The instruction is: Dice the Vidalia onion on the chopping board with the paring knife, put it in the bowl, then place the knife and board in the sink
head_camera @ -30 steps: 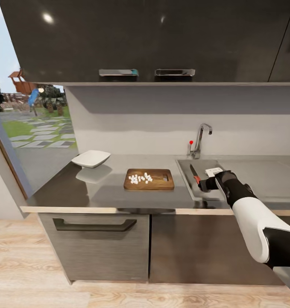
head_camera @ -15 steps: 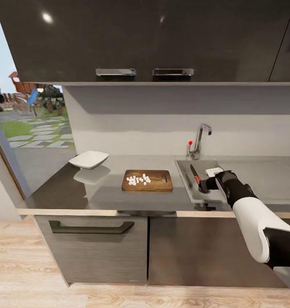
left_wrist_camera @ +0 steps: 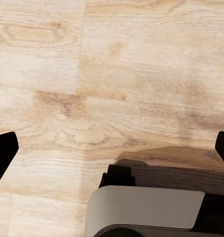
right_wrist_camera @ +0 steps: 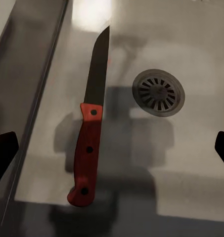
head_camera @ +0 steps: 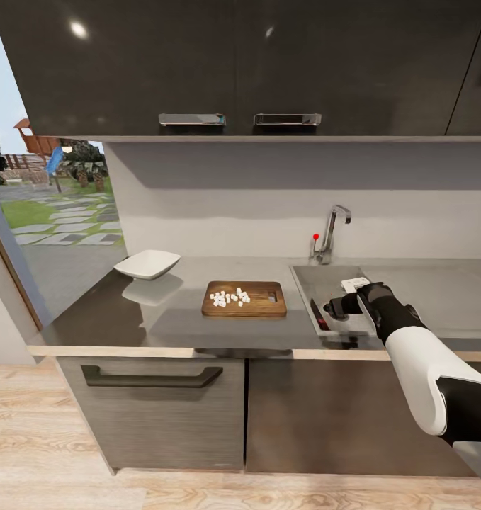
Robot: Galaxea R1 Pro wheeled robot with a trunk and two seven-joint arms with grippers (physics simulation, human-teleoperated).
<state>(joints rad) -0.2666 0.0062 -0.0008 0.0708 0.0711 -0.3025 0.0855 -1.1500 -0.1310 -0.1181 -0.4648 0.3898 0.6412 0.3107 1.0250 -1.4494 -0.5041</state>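
Right gripper [head_camera: 330,309] fingers spread wide, holding nothing, above the sink [head_camera: 305,278]. Paring knife [right_wrist_camera: 91,127] lies flat on the basin floor between the fingertips, apart from them, beside the drain [right_wrist_camera: 158,92]. Left gripper [left_wrist_camera: 112,150] fingers spread over wood floor [left_wrist_camera: 116,74].

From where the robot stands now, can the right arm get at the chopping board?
Probably yes. The right claw hovers open over the sink, the paring knife lying in the basin, and the chopping board lies just beside on bare countertop.
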